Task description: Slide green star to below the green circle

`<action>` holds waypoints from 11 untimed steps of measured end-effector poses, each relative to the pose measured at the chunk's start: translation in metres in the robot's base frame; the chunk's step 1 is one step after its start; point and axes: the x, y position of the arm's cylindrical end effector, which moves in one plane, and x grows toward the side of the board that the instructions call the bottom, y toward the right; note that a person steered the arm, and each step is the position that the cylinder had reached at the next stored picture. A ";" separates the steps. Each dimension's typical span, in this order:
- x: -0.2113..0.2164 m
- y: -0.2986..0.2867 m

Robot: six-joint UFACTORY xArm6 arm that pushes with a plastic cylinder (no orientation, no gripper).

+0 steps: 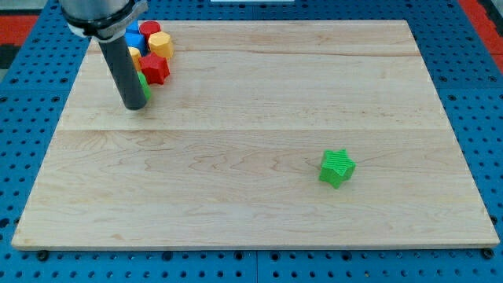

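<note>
Blue pegboard surrounds a pale wooden board (251, 134) that fills most of the frame. In the upper left of the frame, a dark rod comes down from the arm, and its tip (135, 107) rests on the wood just below a tight cluster of blocks. The arm has no pincer, so there is nothing to open or close. The cluster holds a red star (156, 68), a yellow block (160, 42), a red block (149, 29), a blue block (134, 39) and a sliver of green (145, 84) right beside the rod, probably the green circle, mostly hidden. The green star (337, 167) sits alone in the lower right of the frame, well apart from the tip and the cluster. The likely risk is that the long push lets the star turn or slip off the tip, or that the rod knocks the crowded blocks and shifts the circle.
</note>
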 end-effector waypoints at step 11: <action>0.042 0.201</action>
